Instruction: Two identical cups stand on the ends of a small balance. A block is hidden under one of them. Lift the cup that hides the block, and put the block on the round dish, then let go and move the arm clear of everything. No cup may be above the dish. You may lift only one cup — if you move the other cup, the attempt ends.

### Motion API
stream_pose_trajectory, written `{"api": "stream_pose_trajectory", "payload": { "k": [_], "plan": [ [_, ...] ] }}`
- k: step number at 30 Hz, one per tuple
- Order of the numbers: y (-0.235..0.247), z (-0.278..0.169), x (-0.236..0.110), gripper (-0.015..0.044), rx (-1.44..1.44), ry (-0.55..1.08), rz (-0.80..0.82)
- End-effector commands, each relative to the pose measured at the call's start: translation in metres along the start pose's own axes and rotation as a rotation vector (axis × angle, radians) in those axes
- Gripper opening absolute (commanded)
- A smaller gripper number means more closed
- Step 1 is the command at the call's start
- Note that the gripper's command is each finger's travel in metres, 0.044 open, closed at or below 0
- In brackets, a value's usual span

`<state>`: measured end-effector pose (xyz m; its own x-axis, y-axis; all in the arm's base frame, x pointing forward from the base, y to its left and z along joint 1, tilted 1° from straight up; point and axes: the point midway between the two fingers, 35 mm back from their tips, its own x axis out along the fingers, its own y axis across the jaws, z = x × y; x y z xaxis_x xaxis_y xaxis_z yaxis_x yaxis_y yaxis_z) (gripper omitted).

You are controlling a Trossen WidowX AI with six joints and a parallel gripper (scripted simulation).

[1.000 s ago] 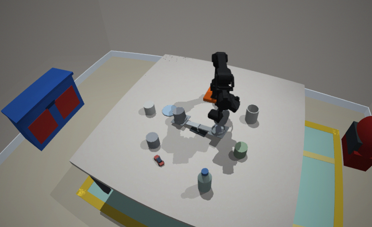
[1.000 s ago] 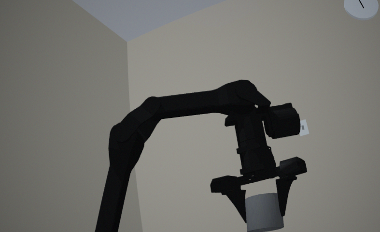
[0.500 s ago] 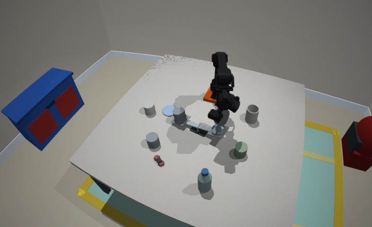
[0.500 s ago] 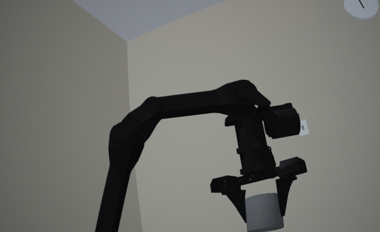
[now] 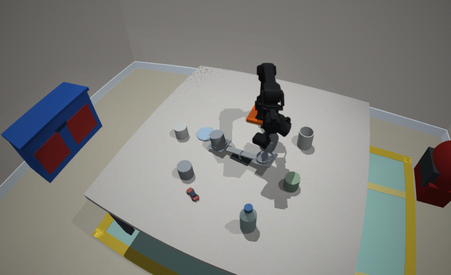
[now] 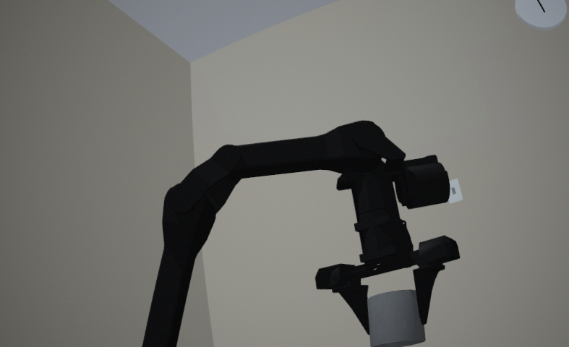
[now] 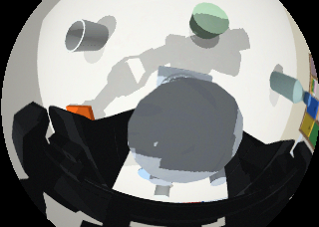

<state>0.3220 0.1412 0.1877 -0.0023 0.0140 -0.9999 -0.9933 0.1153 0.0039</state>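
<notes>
My gripper (image 6: 396, 327) (image 7: 183, 117) is shut on one grey cup (image 5: 271, 142) (image 6: 396, 318) (image 7: 184, 127), held upright above the right end of the balance (image 5: 234, 150) (image 7: 165, 75). A ring seat (image 5: 271, 161) on that end shows below the cup; a small grey shape appears inside it, but I cannot tell if it is the block. The other grey cup (image 5: 217, 140) stands on the left end. The round light-blue dish (image 5: 203, 133) lies just behind and left of that cup, with no cup above it. The held cup hides most of the balance in the wrist view.
An open grey cup (image 5: 305, 139) (image 7: 89, 36) stands right of the balance. A green cylinder (image 5: 291, 182) (image 7: 209, 20) and a bottle (image 5: 247, 220) (image 7: 285, 86) are in front. A pale cylinder (image 5: 180, 131), a grey cylinder (image 5: 185, 170) and a red car (image 5: 192, 194) are left; an orange object (image 5: 254, 117) lies behind.
</notes>
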Motion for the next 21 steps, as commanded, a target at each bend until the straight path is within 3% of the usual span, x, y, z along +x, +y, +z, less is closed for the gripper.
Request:
{"api": "stream_pose_trajectory", "payload": {
  "k": [1, 21],
  "plan": [
    [0.008, 0.012, 0.008, 0.0, 0.0, -0.002, -0.001],
    [0.109, 0.089, 0.084, 0.0, -0.006, -0.016, 0.002]
  ]
}}
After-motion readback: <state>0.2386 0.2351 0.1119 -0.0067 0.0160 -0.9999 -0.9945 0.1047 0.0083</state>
